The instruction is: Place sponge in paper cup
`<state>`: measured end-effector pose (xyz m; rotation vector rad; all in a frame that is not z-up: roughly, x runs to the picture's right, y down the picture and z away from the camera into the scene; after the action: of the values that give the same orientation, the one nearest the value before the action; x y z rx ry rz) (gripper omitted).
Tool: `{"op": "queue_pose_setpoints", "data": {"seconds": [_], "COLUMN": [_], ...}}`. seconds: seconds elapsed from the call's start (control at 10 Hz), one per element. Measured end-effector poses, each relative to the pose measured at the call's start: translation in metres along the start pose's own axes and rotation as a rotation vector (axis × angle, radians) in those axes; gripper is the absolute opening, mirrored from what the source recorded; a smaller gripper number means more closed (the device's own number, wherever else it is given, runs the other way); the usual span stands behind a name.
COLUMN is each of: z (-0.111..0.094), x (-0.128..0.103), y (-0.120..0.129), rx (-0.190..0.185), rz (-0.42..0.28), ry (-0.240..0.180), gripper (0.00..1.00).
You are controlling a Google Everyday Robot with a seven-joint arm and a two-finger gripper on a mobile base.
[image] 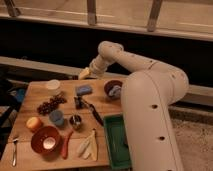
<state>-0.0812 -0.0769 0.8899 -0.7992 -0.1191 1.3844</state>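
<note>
The light-blue sponge (84,90) lies flat on the wooden table (30,97), near its back edge. To its left stands the white paper cup (53,86), upright and apart from the sponge. My gripper (84,74), with pale yellow fingers, hangs well above and behind the sponge without touching it. It is open with nothing in it. The white arm reaches in from the right.
A brown bowl (114,89) sits right of the sponge, a green tray (117,141) at front right. A dark utensil (91,110), grapes (50,105), blue cup (56,117), metal cup (75,121), orange (34,123) and red bowl (45,140) fill the middle and front.
</note>
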Motion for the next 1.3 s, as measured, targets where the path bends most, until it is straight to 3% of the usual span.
{"op": "queue_pose_setpoints", "data": {"seconds": [0.2,0.3,0.7,1.1,1.3], "z": [0.019,0.022,0.024,0.068,0.081], "x": [-0.013,-0.015,-0.012,0.001,0.0], "y": [0.007,0.007,0.005,-0.006,-0.008], "rx": [-0.071,-0.082,-0.061,-0.041,-0.034], "rz": [0.001,0.002,0.013,0.04,0.042], "ry": [0.0,-0.002,-0.008,-0.006,0.004], "gripper": [0.79,0.79,0.79,0.79,0.79]}}
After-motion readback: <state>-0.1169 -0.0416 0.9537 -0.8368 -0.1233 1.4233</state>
